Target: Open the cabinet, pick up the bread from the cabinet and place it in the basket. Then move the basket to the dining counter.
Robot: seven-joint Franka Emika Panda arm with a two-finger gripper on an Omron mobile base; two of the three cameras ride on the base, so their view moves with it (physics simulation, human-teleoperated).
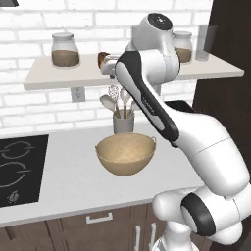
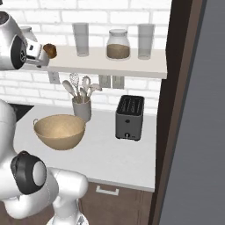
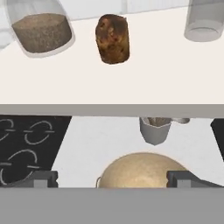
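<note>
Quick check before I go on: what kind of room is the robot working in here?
A kitchen, rendered. A cooktop is set in the worktop, a toaster and a utensil pot stand by the white brick wall, and jars sit on the shelf.

Shelf [image 1: 59, 78]: bread [image 3: 113, 38] sits on open board, bare shelf all round it in hand view. Jar [image 3: 41, 31] just beside it on one side, glass [image 3: 204, 22] further off on the other. Front approach to bread clear.

Worktop [image 1: 68, 171]: basket [image 1: 126, 153] open on top, nothing over it. Utensil pot [image 1: 123, 120] right behind basket, spoons sticking up toward shelf edge. Toaster [image 2: 129, 117] stands apart to the right. Cooktop [image 1: 19, 169] flat, no obstruction. Dark tall panel [image 2: 169, 110] blocks the right side.
</note>
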